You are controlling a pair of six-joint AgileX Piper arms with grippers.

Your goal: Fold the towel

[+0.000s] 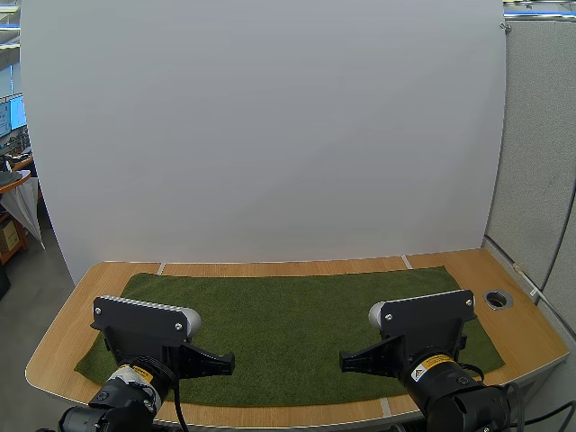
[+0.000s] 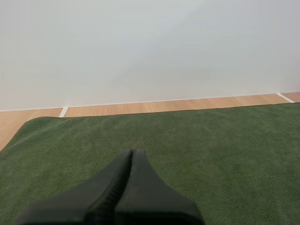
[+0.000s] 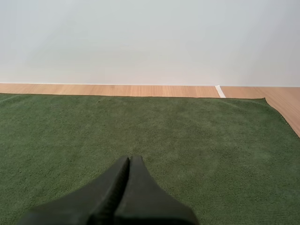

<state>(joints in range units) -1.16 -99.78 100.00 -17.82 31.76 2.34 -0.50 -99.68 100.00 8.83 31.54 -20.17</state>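
Behind our light wooden table [image 1: 54, 346] stands a plain white board [image 1: 270, 135]; a round metal-rimmed hole [image 1: 497, 299] sits near the table's far right corner. Our left gripper [image 1: 229, 363] and right gripper [image 1: 344, 363] hang low by the near edge, fingers pressed together on nothing. The dark green rectangular towel [image 1: 288, 315] lies flat across the table's middle.

A light wooden table [image 1: 63, 337] stood before a plain white backdrop [image 1: 270, 135] that met its far edge. Short white tape marks [image 1: 407, 262] crossed the wood near that edge, and a round metal-rimmed hole [image 1: 497, 299] sat near the far right corner
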